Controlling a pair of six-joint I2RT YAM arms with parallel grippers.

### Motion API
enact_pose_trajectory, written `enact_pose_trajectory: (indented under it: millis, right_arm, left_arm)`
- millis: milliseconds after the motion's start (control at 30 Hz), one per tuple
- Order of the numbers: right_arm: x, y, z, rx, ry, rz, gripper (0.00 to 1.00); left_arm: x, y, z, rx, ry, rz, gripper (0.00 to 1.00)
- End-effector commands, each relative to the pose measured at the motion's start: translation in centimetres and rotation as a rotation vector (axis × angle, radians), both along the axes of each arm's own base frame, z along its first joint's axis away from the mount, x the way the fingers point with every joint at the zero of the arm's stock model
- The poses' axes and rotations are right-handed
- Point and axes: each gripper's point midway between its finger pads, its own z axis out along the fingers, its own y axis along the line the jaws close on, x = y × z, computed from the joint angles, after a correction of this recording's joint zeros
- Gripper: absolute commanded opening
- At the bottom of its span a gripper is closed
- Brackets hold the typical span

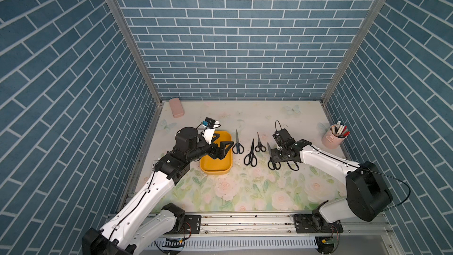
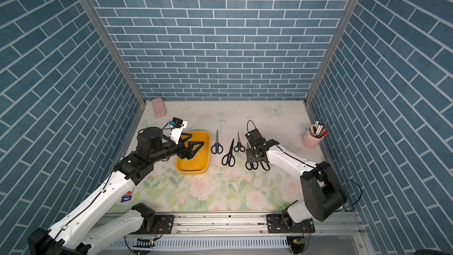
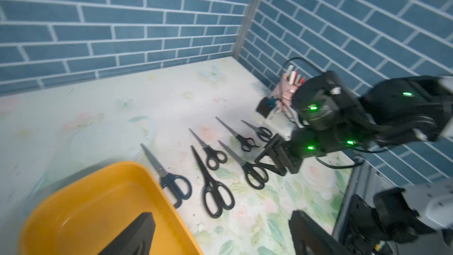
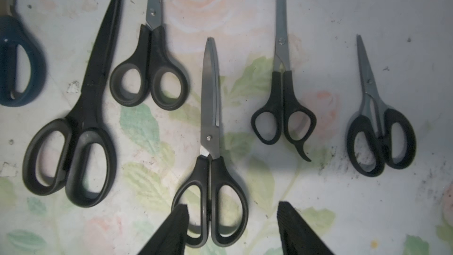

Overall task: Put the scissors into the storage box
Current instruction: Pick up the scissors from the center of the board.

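Several black-handled scissors lie side by side on the floral mat, blades toward the back wall, among them a blue-handled pair beside the box, a long black pair and a small pair. The yellow storage box sits left of them, its floor bare yellow in the left wrist view. My left gripper hovers open over the box. My right gripper points down, open, its fingers straddling the loop handles of one pair of scissors; one finger overlaps a loop.
A pink pen cup full of pens stands at the right wall. A small pink case lies in the back left corner. Blue brick walls enclose three sides, and a metal rail runs along the front.
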Motion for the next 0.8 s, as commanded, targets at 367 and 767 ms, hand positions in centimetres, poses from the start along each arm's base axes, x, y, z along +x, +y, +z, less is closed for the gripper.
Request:
enact_pose_trajectory:
  millis: [367, 767]
  right_arm:
    - [-1.7, -0.3, -4.9, -0.060, 0.110, -0.073, 0.52]
    - [-2.0, 0.1, -7.7, -0.089, 0.173, -0.050, 0.39]
  left_arm:
    - [-1.7, -4.1, -5.8, 0.165, 0.060, -0.168, 0.94]
    - [-1.3, -4.4, -6.7, 0.185, 0.080, -0.154, 0.94]
